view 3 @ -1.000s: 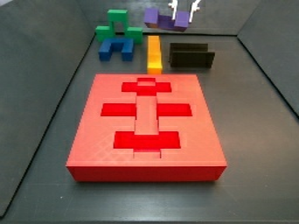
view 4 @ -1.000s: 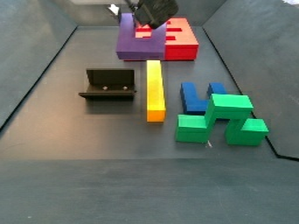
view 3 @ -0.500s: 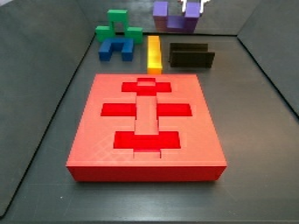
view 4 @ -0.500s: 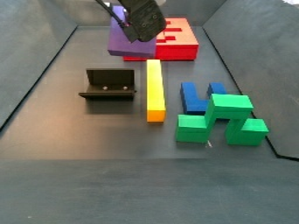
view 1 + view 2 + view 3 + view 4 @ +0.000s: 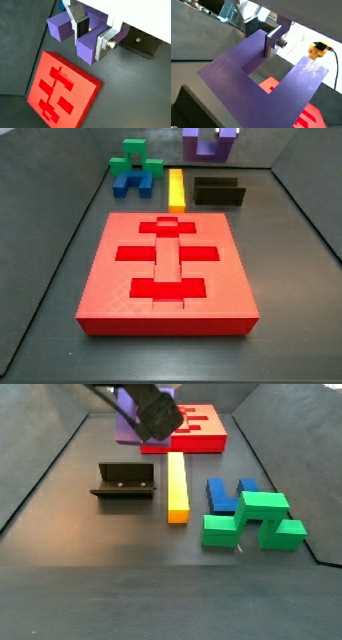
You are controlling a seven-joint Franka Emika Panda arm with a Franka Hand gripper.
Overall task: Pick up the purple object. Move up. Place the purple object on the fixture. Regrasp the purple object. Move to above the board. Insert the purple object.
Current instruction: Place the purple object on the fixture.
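Note:
The purple object [image 5: 87, 50] is a U-shaped block, and it hangs in the air with my gripper [image 5: 88, 33] shut on one of its prongs. In a wrist view the silver fingers [image 5: 273, 42] clamp that prong, and the purple object [image 5: 248, 92] fills most of the picture. In a side view the purple object [image 5: 207, 148] is high at the back, above the black fixture [image 5: 218, 191], with my gripper [image 5: 211, 132] mostly cut off by the frame edge. The red board [image 5: 167, 268] lies flat in front. Another side view shows my gripper [image 5: 147, 414] holding the purple object [image 5: 128, 424] in front of the board [image 5: 203, 429].
A yellow bar [image 5: 177, 484] lies beside the fixture [image 5: 127, 481]. A blue U-shaped block [image 5: 225, 494] and a green block [image 5: 254, 519] sit past the bar. Dark walls enclose the floor.
My gripper has risen with the purple object in it, lifting it well off the floor and shifting it toward the fixture's side. The other pieces have not moved.

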